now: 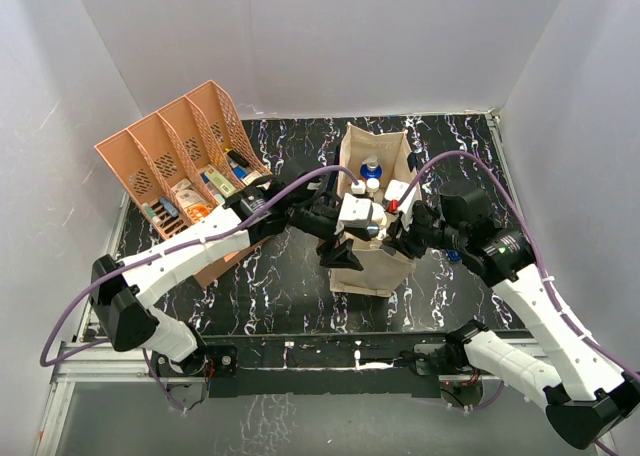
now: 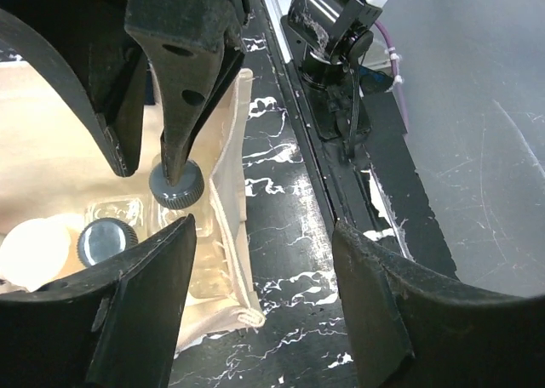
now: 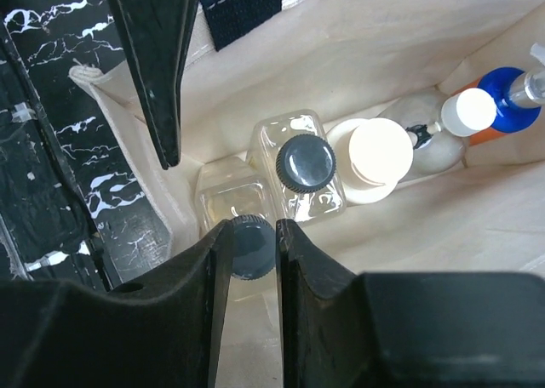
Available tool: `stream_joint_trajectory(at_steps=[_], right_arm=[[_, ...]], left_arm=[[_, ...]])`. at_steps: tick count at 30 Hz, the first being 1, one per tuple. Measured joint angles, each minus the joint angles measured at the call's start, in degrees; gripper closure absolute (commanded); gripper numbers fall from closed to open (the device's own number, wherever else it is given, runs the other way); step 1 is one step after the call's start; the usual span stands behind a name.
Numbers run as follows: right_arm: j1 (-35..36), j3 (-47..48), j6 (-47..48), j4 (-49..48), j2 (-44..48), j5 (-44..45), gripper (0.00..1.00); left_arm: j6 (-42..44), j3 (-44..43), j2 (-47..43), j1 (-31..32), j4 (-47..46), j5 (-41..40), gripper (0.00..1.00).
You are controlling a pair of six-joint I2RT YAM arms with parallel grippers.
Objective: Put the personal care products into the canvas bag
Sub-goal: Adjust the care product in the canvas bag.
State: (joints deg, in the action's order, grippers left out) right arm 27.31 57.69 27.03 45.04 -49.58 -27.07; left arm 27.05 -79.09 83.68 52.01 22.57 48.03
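On marbled table (image 1: 280, 296) by orange tray (image 1: 180, 136), left hand (image 2: 260, 235) gapes over canvas bag (image 1: 372, 272) (right hand (image 3: 254, 235) unclear).

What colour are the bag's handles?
Dark navy; the handle shows best in the right wrist view.

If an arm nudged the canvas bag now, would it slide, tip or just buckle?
Probably buckle first: the canvas bag is soft fabric, and its wall runs wavy in the left wrist view. Tipping seems possible, since it stands tall on a small base, though the bottles resting on its bottom likely steady it. Lifted by one wall, it would probably sag.
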Motion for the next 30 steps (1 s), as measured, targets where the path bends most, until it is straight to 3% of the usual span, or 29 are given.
stream_joint_trajectory(at_steps=[9, 17, 30], right_arm=[[0.00, -1.90, 0.24, 1.16, -2.14, -0.76, 0.77], [0.00, -2.82, 5.38, 2.38, -3.02, -2.62, 0.80], [0.00, -2.80, 9.29, -1.18, -6.54, -7.28, 0.87]], left_arm=[[-0.98, 0.04, 2.27, 0.87, -0.33, 0.07, 0.61], [-3.04, 1.25, 2.27, 0.90, -2.86, 0.00, 0.99], [-1.25, 1.42, 0.92, 0.94, -2.47, 0.90, 1.00]])
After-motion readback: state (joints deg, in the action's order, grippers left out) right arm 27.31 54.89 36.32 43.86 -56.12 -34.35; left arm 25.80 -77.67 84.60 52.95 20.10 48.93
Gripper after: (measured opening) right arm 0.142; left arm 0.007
